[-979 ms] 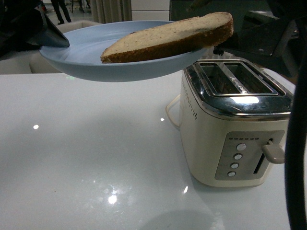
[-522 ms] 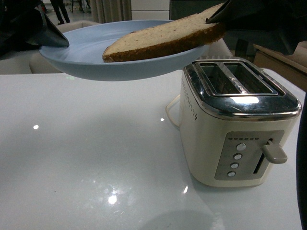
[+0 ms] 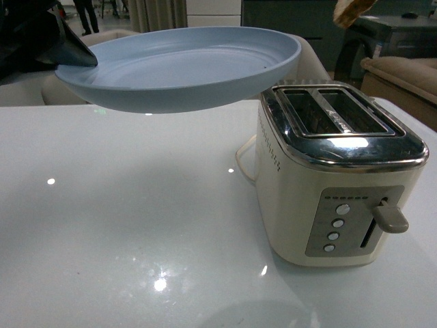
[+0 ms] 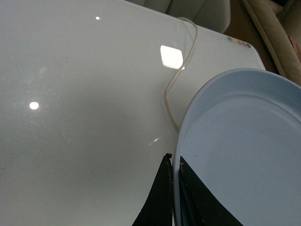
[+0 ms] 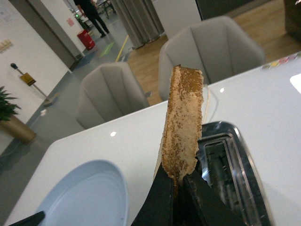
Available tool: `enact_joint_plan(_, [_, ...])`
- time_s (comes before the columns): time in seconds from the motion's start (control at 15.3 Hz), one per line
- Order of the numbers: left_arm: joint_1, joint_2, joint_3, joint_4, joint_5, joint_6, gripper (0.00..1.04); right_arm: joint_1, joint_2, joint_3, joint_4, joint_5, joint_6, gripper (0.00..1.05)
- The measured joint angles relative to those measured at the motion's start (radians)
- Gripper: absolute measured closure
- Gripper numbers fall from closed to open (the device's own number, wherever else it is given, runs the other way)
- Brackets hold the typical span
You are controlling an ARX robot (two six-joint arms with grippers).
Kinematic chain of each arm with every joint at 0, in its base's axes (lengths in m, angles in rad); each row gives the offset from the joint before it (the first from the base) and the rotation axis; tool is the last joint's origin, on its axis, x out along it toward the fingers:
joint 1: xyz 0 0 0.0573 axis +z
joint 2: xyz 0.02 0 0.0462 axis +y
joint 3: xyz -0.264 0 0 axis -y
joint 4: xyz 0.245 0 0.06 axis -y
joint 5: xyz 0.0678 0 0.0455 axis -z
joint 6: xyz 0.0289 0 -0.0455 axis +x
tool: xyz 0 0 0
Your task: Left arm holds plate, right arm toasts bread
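Note:
The pale blue plate (image 3: 181, 68) hangs level above the white table, empty, its right rim over the toaster's left end. My left gripper (image 3: 72, 55) is shut on the plate's left rim; in the left wrist view its dark jaws (image 4: 173, 162) pinch the plate's (image 4: 240, 141) edge. The bread (image 5: 181, 125) stands on edge in my right gripper (image 5: 176, 176), which is shut on its upper end, held high above the toaster (image 5: 230, 174). In the front view only a corner of the bread (image 3: 351, 10) shows at the top edge, above the toaster's slots (image 3: 334, 113).
The cream and chrome toaster (image 3: 338, 184) stands at the table's right, lever (image 3: 389, 219) up, its cord (image 4: 175, 89) looping behind. Grey chairs (image 5: 117, 92) and a sofa (image 3: 403, 72) lie beyond the far table edge. The plate (image 5: 87, 197) is left of the toaster.
The bread has been lifted off the plate and carried up and right, nearly out of the front view. The plate stays held in place, now empty.

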Motion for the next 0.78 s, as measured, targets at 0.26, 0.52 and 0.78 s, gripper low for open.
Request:
enact_joint_plan(0.26, [0.0, 0.0, 0.0, 0.0, 0.0, 0.0, 1.03, -0.041, 0.068, 0.0, 0.04, 0.009, -0.154, 1.02])
enact_joint_plan(0.52, [0.0, 0.0, 0.0, 0.001, 0.0, 0.0, 1.03, -0.032, 0.182, -0.001, 0.043, -0.006, -0.19, 1.02])
enact_joint_plan(0.78, [0.0, 0.0, 0.0, 0.001, 0.0, 0.0, 1.03, -0.005, 0.231, -0.005, 0.067, -0.009, -0.19, 1.02])
